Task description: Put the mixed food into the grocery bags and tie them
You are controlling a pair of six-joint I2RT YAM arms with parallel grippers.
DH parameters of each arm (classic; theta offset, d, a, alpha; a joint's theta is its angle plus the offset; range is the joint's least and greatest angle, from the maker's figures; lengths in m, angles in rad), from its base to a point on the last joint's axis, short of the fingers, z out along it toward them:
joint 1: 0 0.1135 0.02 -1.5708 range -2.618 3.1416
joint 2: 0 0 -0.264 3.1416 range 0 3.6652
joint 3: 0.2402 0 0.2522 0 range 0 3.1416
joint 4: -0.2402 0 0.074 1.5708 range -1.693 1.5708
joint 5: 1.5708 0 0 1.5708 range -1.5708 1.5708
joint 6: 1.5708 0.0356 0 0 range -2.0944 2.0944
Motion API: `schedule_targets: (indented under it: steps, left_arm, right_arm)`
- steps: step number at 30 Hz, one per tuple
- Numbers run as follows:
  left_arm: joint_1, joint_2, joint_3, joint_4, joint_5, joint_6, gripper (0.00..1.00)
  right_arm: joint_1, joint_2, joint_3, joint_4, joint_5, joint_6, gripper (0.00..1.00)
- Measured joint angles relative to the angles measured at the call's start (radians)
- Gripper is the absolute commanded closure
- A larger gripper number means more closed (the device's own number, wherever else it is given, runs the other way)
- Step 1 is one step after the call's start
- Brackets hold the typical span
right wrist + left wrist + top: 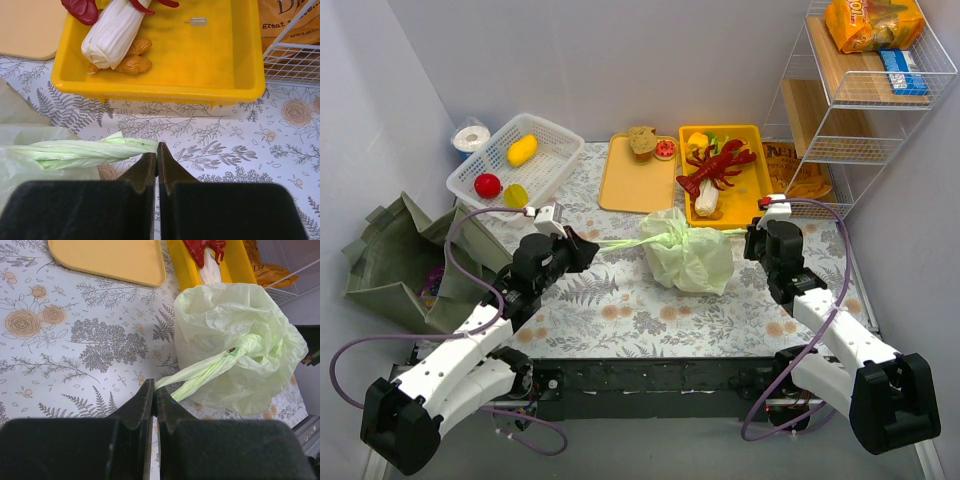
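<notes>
The pale-green plastic bag [688, 255] sits bulging mid-table, its handles twisted together at the top. My left gripper [592, 246] is shut on one handle, pulled taut to the left; the left wrist view shows the strip [200, 372] pinched at my gripper [154, 390]. My right gripper [752, 240] is shut on the other handle [85, 151], pinched at my gripper [157, 150]. The red lobster [720, 165] and white piece [706, 203] lie in the yellow tray [757, 130]. A bread bun [642, 142] lies on the orange tray [630, 190]. The olive tote [390, 265] slumps at far left.
A white slatted basket [560, 135] with red and yellow toy fruit stands back left. A wire shelf [860, 100] with orange snack packets [872, 25] stands back right, close to the yellow tray [200, 60]. Brown pieces [132, 62] lie beside the white piece [112, 32].
</notes>
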Motion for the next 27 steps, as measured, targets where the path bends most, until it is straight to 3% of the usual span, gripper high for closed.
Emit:
schedule_targets:
  steps: [14, 22, 23, 24, 25, 26, 27]
  left_arm:
    - [0.030, -0.034, -0.013, -0.026, 0.055, -0.003, 1.00]
    - [0.041, 0.140, 0.033, 0.007, 0.162, 0.074, 1.00]
    - [0.041, 0.142, 0.034, 0.007, 0.169, 0.082, 0.96]
    - [0.040, 0.142, 0.035, 0.011, 0.179, 0.092, 0.85]
    - [0.040, 0.142, 0.038, 0.013, 0.188, 0.103, 0.72]
    - [0.039, 0.143, 0.043, 0.014, 0.197, 0.121, 0.45]
    - [0.036, 0.144, 0.050, 0.012, 0.197, 0.142, 0.30]
  right_arm:
    - [-0.054, -0.027, -0.022, 0.008, -0.088, 0.011, 0.99]
    - [-0.088, -0.047, -0.022, -0.011, -0.061, -0.025, 0.99]
    - [-0.089, -0.048, -0.022, -0.016, -0.061, -0.028, 0.99]
    - [-0.089, -0.049, -0.022, -0.018, -0.060, -0.031, 0.99]
    - [-0.090, -0.051, -0.022, -0.019, -0.060, -0.034, 0.80]
    - [-0.092, -0.051, -0.022, -0.021, -0.060, -0.036, 0.69]
    - [-0.097, -0.052, -0.022, -0.023, -0.051, -0.043, 0.53]
